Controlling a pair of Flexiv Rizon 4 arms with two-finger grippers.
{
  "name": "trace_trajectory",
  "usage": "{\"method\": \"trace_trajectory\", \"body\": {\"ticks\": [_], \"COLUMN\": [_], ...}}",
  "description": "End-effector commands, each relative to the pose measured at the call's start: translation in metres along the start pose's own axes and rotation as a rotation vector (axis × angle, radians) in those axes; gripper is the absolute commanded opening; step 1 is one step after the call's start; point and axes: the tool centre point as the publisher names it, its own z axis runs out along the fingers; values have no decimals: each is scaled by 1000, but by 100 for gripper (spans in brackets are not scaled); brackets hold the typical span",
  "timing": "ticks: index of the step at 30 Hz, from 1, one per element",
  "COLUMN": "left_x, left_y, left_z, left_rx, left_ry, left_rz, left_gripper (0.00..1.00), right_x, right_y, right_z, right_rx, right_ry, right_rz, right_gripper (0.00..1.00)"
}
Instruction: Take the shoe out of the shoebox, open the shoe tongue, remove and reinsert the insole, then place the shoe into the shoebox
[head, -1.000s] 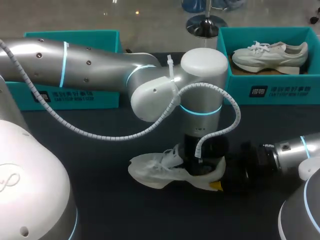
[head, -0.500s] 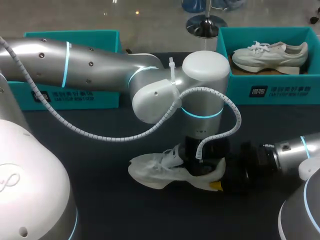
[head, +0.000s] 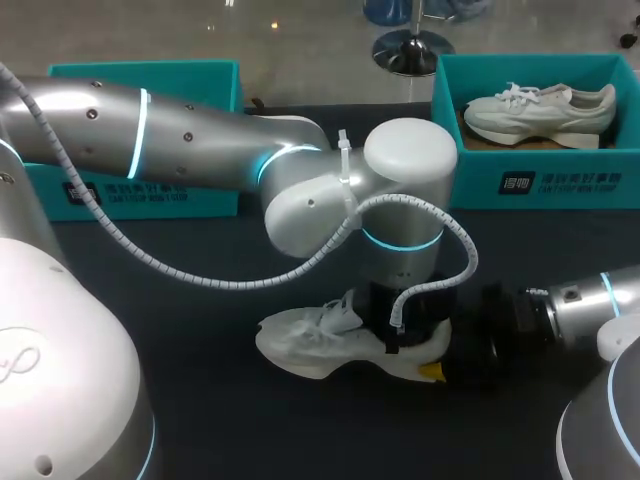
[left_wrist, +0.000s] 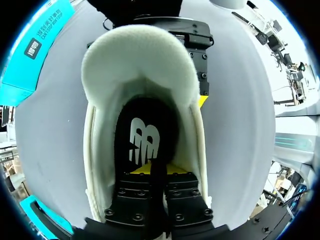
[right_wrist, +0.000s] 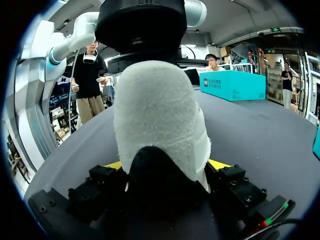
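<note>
My right gripper clamps the shoe; I cannot tell whether my left gripper pinches the insole, and a shallow bite would slip

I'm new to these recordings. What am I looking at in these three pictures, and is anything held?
Two robot arms work at a dark table. The head view looks down from above; each round picture comes from a camera on one arm's wrist. The left arm points down into a white shoe on the table; its wrist view shows the left gripper inside, at the black insole. The right gripper clamps the shoe's heel from both sides. Behind stand two teal shoeboxes: the left shoebox, and the right shoebox, holding a second shoe.
</note>
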Motion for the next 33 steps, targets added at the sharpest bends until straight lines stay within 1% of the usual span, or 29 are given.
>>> {"method": "trace_trajectory", "body": {"ticks": [1, 6, 15, 25, 33], "left_x": [0, -5, -7, 0, 2], "left_y": [7, 11, 11, 9, 11], "left_z": [29, 17, -1, -26, -53], "left_rx": [7, 42, 69, 111, 157], "left_ry": [-32, -71, -102, -126, -141], "left_rz": [-7, -35, -60, -59, -72], "left_gripper": [0, 0, 0, 0, 0], "right_x": [1, 1, 1, 1, 1], "right_y": [-7, -7, -7, -7, -7], "right_z": [3, 3, 3, 3, 3], "right_rx": [3, 3, 3, 3, 3], "right_ry": [0, 0, 0, 0, 0], "right_rz": [3, 3, 3, 3, 3], "right_gripper": [0, 0, 0, 0, 0]}}
